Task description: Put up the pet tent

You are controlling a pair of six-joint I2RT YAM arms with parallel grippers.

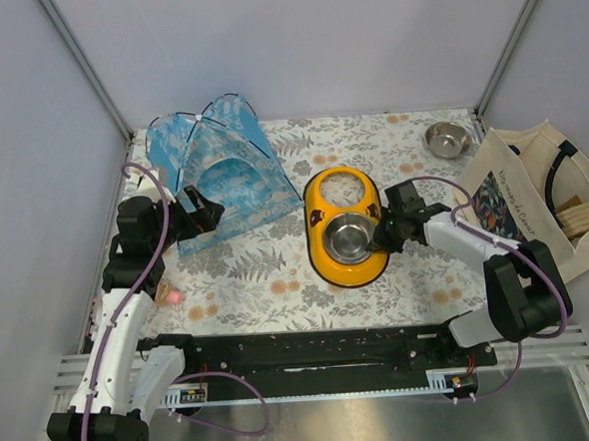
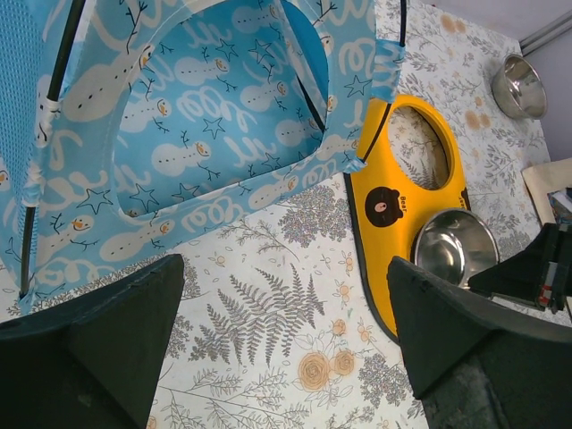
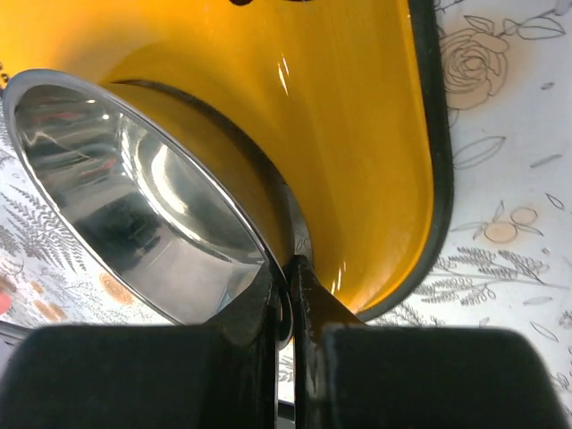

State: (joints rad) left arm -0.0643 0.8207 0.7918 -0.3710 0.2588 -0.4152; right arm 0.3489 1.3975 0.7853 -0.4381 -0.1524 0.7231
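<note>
**Blue and standing, door toward the near edge**

Starting at the left gripper (image 2: 286, 295): spread as wide as it goes, holding nothing, hovering well up before the arched doorway of the pet tent (image 2: 206, 134). Across at centre-right of the top view, right gripper (image 1: 385, 233) pinched shut on the rim of the steel bowl (image 3: 134, 197) seated in the yellow feeder (image 1: 319, 264) (no tent work on that side). Further out, floral tablecloth (image 1: 258, 273), a second bowl (image 1: 447, 139) at upper right, a tote bag (image 1: 518, 202) at the right edge.

Looks like the closing step. Tent in the upper left of the top view, black poles arched and crossing at the peak, one front corner just beside the feeder. Probably calls for a light nudge to square the base, or a retreat of the open fingers without snagging a pole.

Peak up, seemingly tipped a little toward the back wall. Doorway toward the lower edge of the top view, turned slightly right. Long axis of the base hard to judge; apparently along the front hem, lower left to right.
</note>
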